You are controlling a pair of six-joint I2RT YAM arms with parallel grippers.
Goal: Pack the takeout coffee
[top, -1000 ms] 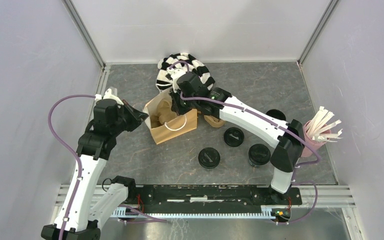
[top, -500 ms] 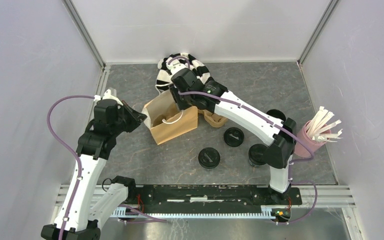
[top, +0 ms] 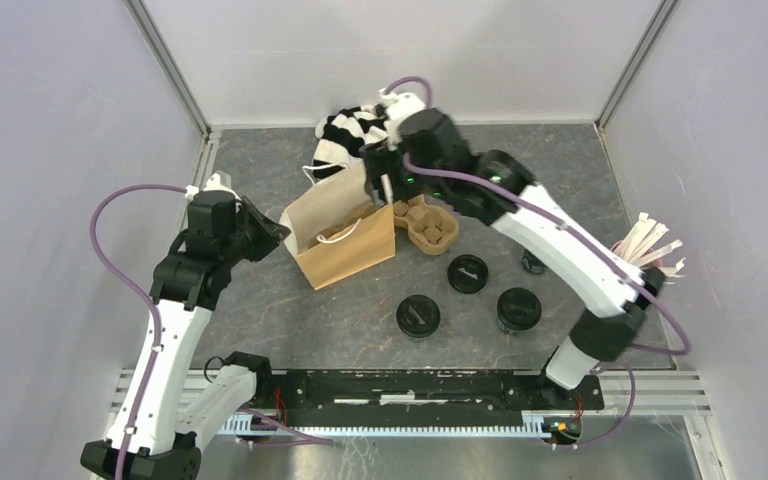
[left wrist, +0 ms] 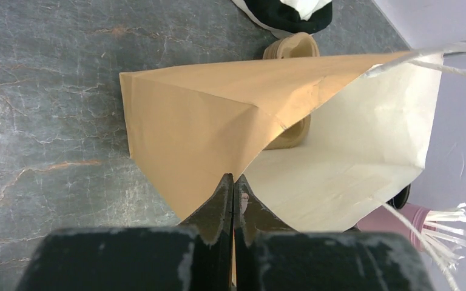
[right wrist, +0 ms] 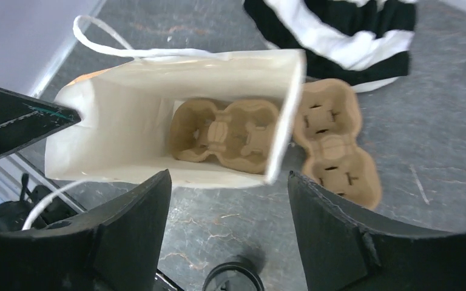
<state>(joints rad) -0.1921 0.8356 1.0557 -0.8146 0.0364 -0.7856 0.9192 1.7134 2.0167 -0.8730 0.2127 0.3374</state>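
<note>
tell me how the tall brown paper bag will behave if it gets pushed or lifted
The brown paper bag is probably floppy: its wall creases where the left gripper pinches the rim. It is likely light and apt to slide or tip if pushed, since only a brown moulded-cardboard two-cup carrier lies inside. The open top could collapse once released.

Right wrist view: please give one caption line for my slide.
Open right hand faces paper bag containing one carrier; second carrier beside.
</note>
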